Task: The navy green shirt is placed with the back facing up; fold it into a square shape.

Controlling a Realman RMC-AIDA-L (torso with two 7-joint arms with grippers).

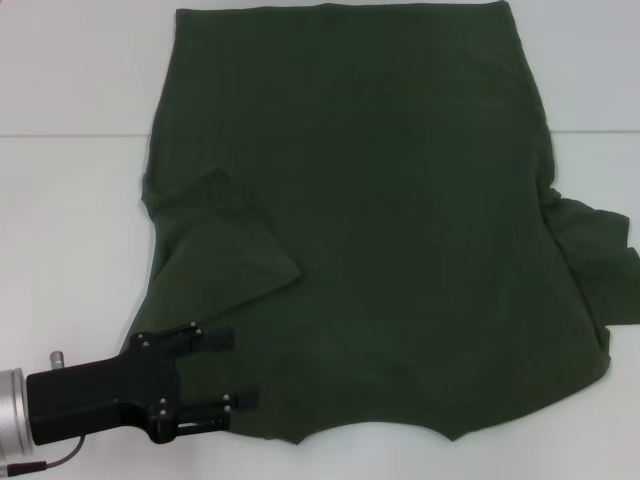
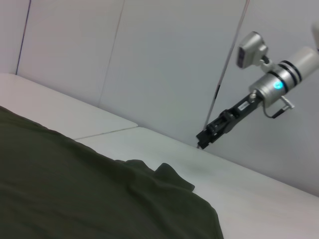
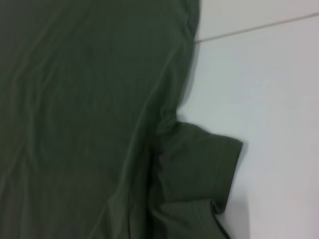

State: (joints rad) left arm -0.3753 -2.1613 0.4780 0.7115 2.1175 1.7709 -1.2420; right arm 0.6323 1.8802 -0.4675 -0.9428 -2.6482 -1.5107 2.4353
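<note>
You have the navy green shirt [image 1: 380,230] lying flat on the white table [image 1: 70,250], plain side up, its body reaching from the table's far edge to the near edge, with the collar notch at the near edge. The sleeve [image 1: 225,245] on the robot's left side is folded inward over the body; the sleeve [image 1: 600,265] on the right side lies rumpled, spread out on the table surface toward the right edge.

Your left gripper [image 1: 238,370] sits at the near left corner of the shirt, low over the shoulder area. Its two black fingers [image 1: 215,340] stand apart, one over the fabric near the folded sleeve, the other by the near hem. You cannot tell from the head view whether cloth lies between them; nothing appears lifted or pinched.

Your right gripper [image 2: 203,139] is held up above the table past the right edge of the shirt, well apart from the cloth, as the left wrist view shows. How its fingers stand cannot be made out. The right wrist view looks down on the rumpled right sleeve [image 3: 199,164] and bare table beside it.

No containers are in view.
</note>
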